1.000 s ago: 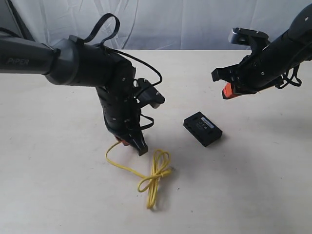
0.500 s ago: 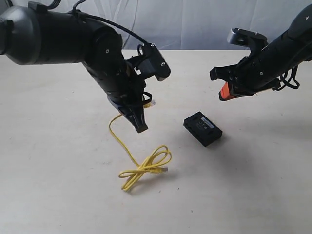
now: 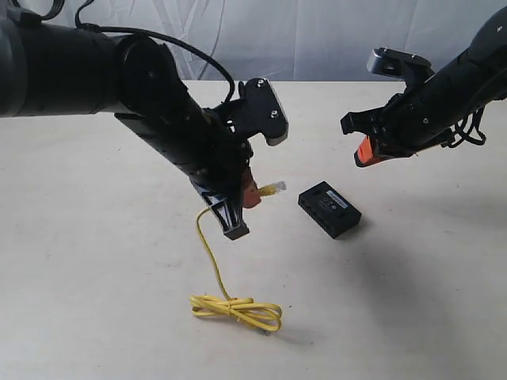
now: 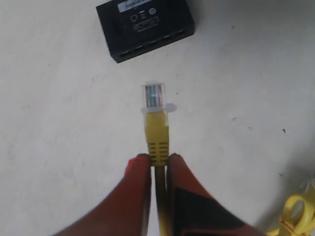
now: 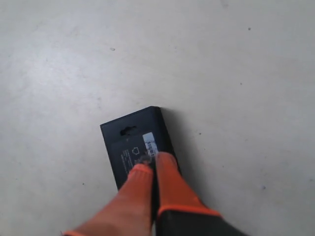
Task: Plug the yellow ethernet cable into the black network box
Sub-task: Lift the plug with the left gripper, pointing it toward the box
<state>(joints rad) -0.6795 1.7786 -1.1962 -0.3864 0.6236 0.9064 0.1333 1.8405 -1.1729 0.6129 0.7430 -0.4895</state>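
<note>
Pickup done, plugging not. Left fingers [image 4: 141, 174] are clenched on the yellow ethernet cable [image 3: 209, 257] just behind its clear plug [image 4: 154, 96]. The plug is held in the air over the desk [image 3: 87, 285], aimed toward the black network box [image 3: 329, 208] but well apart from it.

The box's port side faces the plug in the left wrist view, so lineup looks roughly right. Left to do, by my read: close the gap, seat the plug in a port, let go.

The rest of the cable hangs from the grip down to a knotted bunch of loops lying on the desk. The box sits flat on the desk, label up, ports empty as far as I can see.

Right fingers [image 5: 142, 177] are pressed together, grasping nothing, hovering above the box — not touching it.

Count: one cable, one box, two arms. One plug is gripped — the other seems to lie by the loops, too small to be sure.
</note>
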